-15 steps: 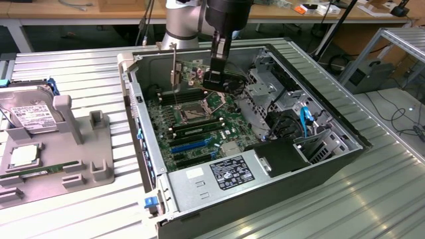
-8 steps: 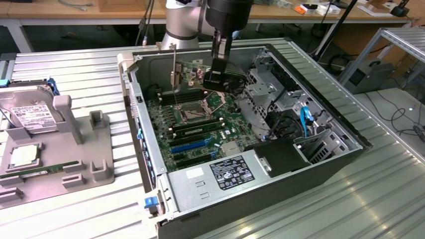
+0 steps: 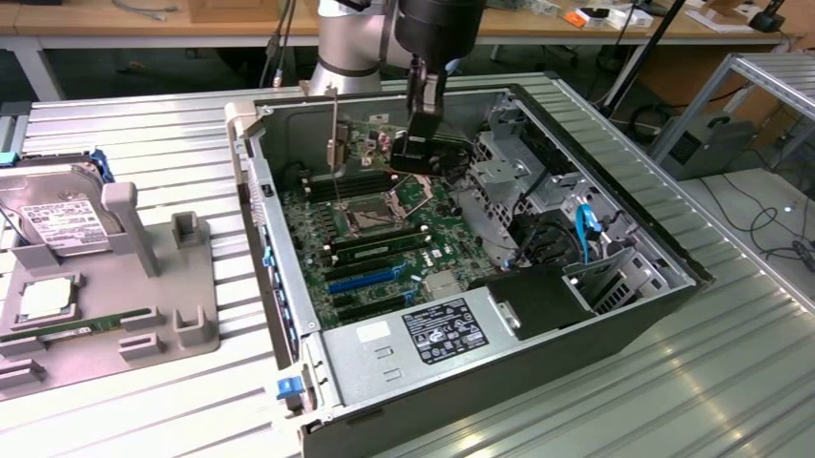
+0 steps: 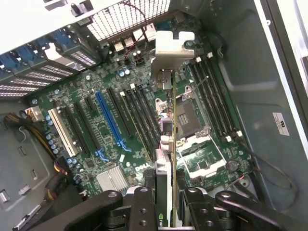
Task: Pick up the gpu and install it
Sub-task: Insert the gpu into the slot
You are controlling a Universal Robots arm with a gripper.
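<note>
My gripper hangs inside the open computer case, over the motherboard near the CPU socket. It is shut on the gpu, a thin card held on edge between the two black fingers. The card's silver metal bracket points toward the case's perforated rear wall. In the exterior view the gpu shows as a green board reaching from the gripper to the thin bracket. The card floats above the board, over the strip between the black expansion slots and the CPU socket, and sits in no slot.
A blue slot and a white slot lie on the motherboard beside the black ones. Memory slots run past the socket. The power supply and drive cage crowd the case. A hard drive stands on a grey fixture at the exterior view's left.
</note>
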